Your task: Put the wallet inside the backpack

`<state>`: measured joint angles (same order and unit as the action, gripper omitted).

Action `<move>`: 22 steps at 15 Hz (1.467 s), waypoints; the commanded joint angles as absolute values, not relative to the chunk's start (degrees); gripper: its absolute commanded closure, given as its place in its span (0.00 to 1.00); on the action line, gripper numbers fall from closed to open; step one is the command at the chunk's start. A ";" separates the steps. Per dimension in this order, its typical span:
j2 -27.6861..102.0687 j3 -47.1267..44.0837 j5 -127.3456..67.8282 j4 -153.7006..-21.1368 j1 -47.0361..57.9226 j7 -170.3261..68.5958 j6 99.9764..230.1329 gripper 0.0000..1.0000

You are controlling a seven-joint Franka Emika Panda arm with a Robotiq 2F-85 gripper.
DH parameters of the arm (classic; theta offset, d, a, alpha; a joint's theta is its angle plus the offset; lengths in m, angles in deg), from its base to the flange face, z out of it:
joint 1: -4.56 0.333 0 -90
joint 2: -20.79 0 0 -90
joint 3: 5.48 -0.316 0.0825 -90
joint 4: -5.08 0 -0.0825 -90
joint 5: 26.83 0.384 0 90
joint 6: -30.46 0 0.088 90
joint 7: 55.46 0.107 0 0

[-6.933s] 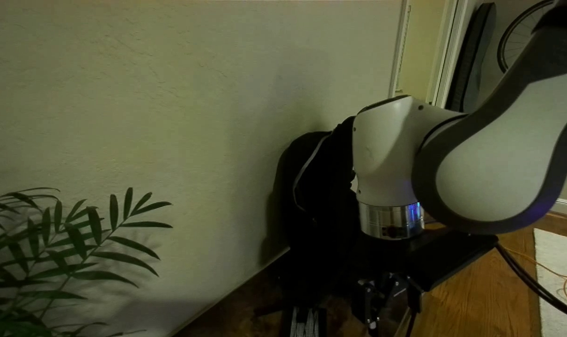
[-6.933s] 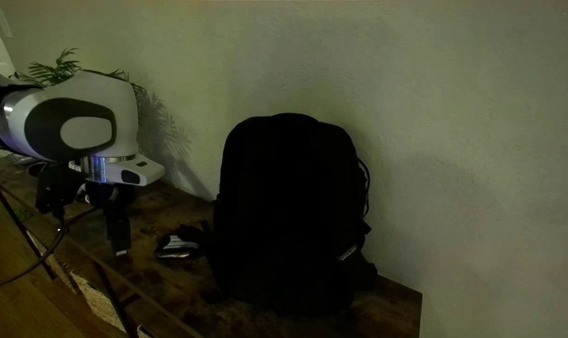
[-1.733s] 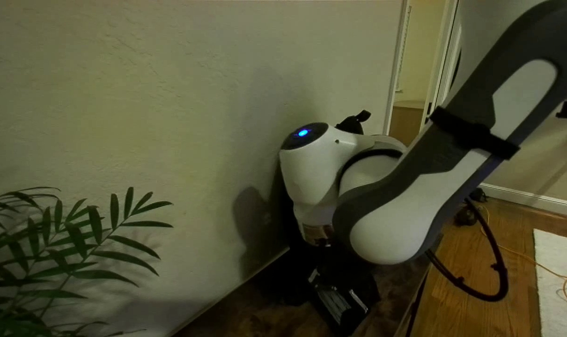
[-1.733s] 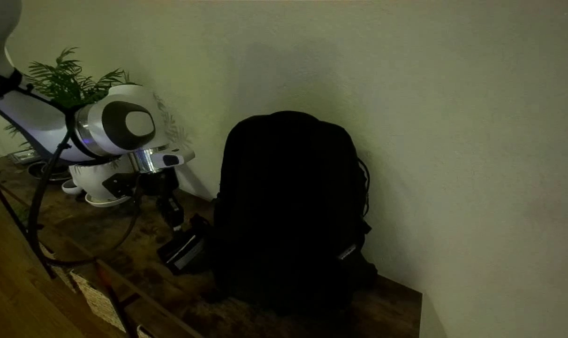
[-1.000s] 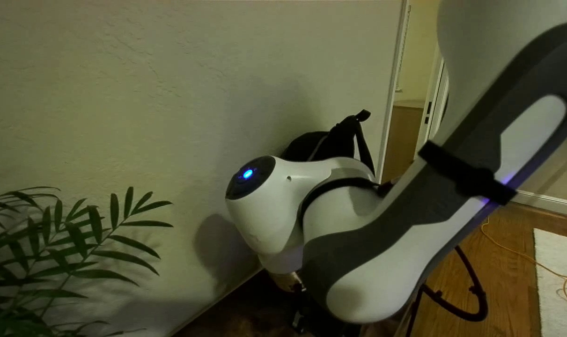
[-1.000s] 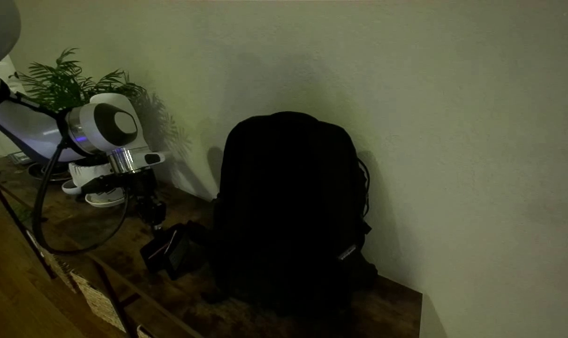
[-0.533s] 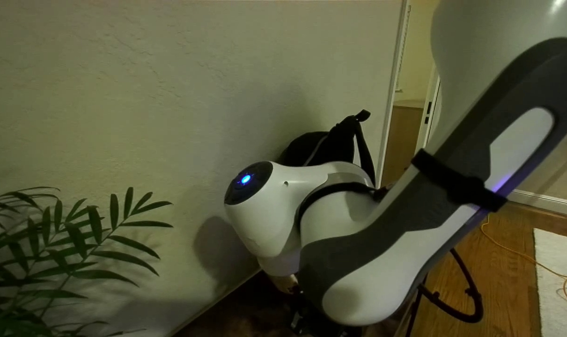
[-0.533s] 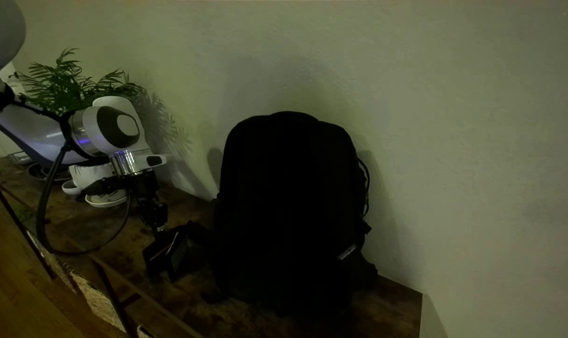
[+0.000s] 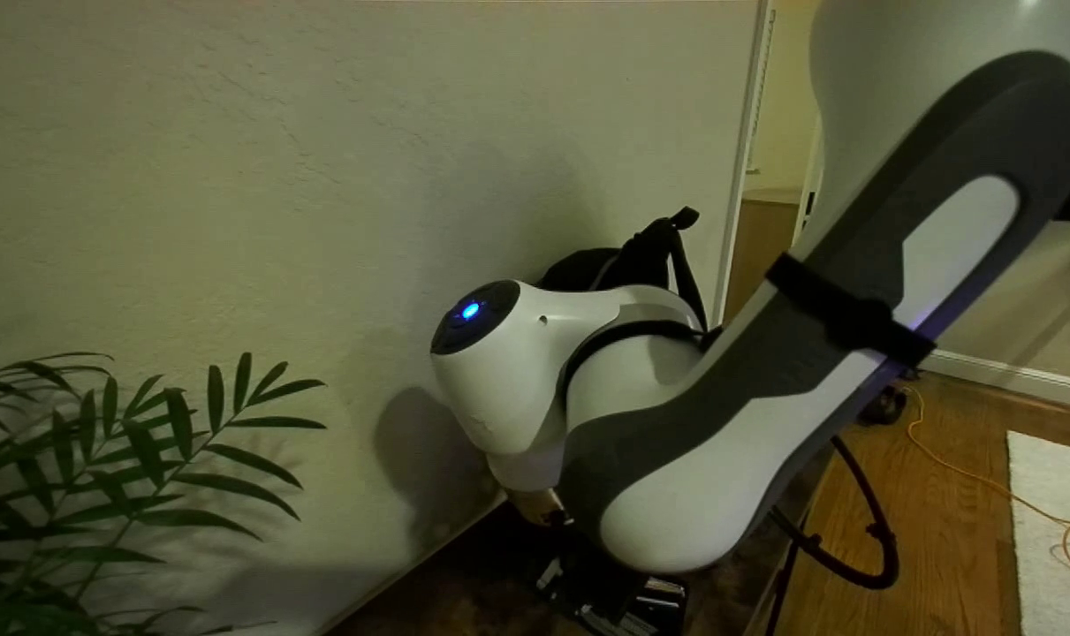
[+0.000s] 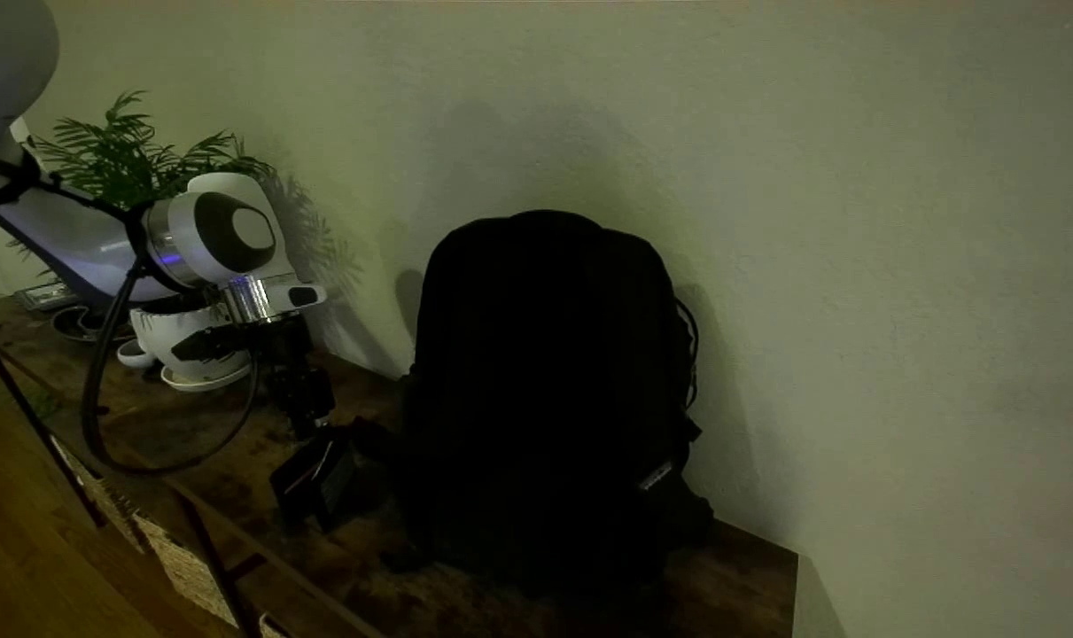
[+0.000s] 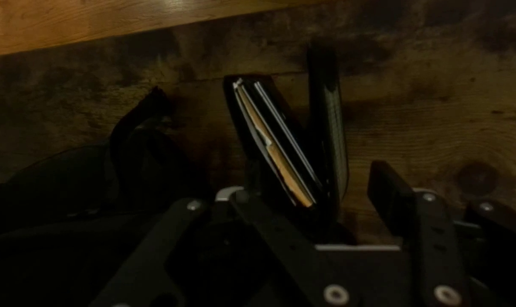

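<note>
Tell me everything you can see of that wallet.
The wallet looks like black leather, spread in a V and apparently standing on edge on the wooden tabletop beside the backpack. Tan and whitish slips show in one half; the other looks finely gridded. The open tool flanks it, clear on one side; contact on the other is unclear.

A jointed white and dark-grey arm (image 9: 764,380) slants down from the upper right of an exterior view, a blue light (image 9: 471,310) lit on its bulky white wrist (image 9: 499,389). Below a silver metal collar (image 10: 250,299), the black two-fingered gripper (image 11: 312,192) points down, slightly tilted, and I see its fingers (image 11: 387,198) spread well apart, low in the wrist view.
</note>
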<state>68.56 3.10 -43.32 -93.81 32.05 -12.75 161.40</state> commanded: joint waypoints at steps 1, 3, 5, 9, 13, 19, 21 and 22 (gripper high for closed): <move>64.90 2.70 -44.07 -97.20 30.40 -11.31 162.93 0.02; 64.56 2.63 -43.97 -97.77 29.38 -11.64 163.86 0.00; 64.79 2.38 -43.51 -98.09 28.11 -12.36 164.51 0.00; 64.63 -0.75 -41.82 -100.75 23.16 -20.68 168.44 0.00; 64.47 -2.95 -38.86 -103.48 18.94 -30.77 173.05 0.00; 65.71 -6.25 -32.33 -104.90 13.30 -43.06 177.40 0.00; 66.25 -7.76 -30.58 -105.10 11.63 -46.87 179.51 0.00; 66.47 -8.65 -29.75 -105.14 10.84 -48.65 180.42 0.07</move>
